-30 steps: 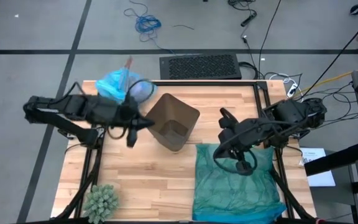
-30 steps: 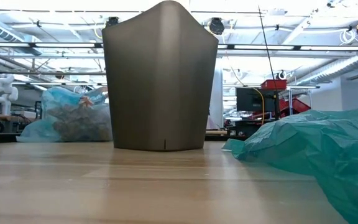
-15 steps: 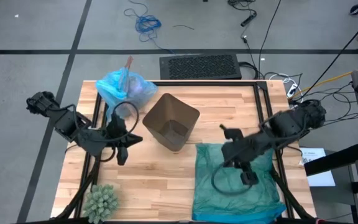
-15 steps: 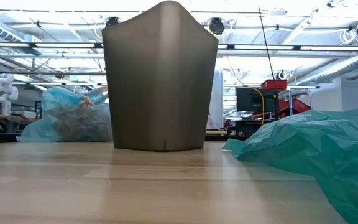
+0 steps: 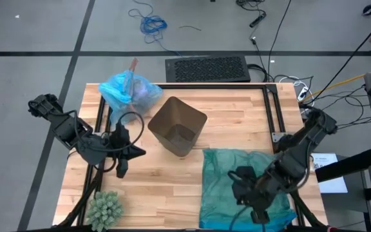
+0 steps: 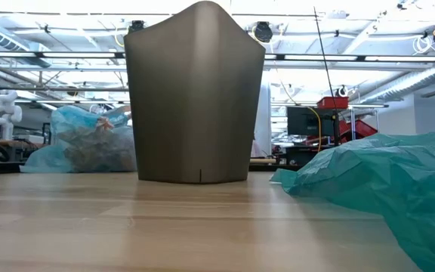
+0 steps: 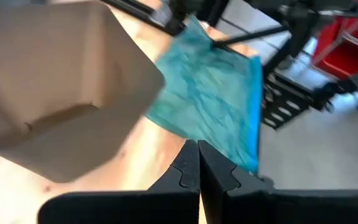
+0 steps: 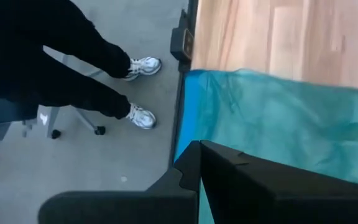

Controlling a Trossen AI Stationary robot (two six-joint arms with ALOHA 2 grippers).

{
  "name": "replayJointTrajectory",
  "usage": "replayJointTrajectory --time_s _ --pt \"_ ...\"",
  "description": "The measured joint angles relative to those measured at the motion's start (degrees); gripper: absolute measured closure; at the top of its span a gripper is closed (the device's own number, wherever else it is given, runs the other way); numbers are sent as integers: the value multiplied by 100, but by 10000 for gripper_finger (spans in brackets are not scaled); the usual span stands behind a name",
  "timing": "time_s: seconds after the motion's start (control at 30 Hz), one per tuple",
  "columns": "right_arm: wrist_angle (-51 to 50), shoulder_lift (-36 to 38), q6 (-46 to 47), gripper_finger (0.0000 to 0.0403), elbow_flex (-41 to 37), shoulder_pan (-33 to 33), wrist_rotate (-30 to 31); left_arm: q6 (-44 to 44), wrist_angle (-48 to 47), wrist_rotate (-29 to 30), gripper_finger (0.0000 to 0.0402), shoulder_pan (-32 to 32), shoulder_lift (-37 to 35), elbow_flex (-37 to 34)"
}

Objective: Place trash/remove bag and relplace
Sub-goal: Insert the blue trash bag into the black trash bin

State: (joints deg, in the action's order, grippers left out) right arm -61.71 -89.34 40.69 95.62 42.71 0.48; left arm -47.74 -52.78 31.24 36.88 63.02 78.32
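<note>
High view, wooden table (image 5: pixel 237 122), grey floor, blue cable (image 5: pixel 152 24), left pincer (image 5: pixel 122 169) and right pincer (image 5: pixel 261 216) pressed together.

A brown bin (image 5: pixel 178 125) stands mid-bench (image 5: pixel 237 122). Behind-left of the bin lies the blue bag (image 5: pixel 129 90); front-right, a teal bag (image 5: pixel 227 174); far front-left, a green spiky ball (image 5: pixel 105 207).

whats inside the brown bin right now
From above, the brown bin shows only bare inner walls and floor, with no liner and no trash visible. The near inner wall is hidden at this angle. The light blue bag holding brown paper wads sits outside, beside it.
</note>
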Motion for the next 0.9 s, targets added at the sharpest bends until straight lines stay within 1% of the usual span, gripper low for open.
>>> replayJointTrajectory --time_s 0.1,0.27,0.53,0.63,0.77,0.9 --pt "190 0 401 403 -184 199 147 1 16 -197 402 0 0 0" --pt "276 0 812 403 -237 397 433 37 40 -213 402 -2 0 0" --pt "220 -79 1017 397 -237 392 438 206 -8 -585 402 0 0 0" --pt "94 -244 1149 375 -237 456 425 213 -32 -624 402 0 0 0" --pt "10 -616 1182 330 -237 614 398 455 -81 -857 402 0 -3 0" --pt "7 -996 1277 286 -239 696 61 652 -74 -985 402 0 -13 62"
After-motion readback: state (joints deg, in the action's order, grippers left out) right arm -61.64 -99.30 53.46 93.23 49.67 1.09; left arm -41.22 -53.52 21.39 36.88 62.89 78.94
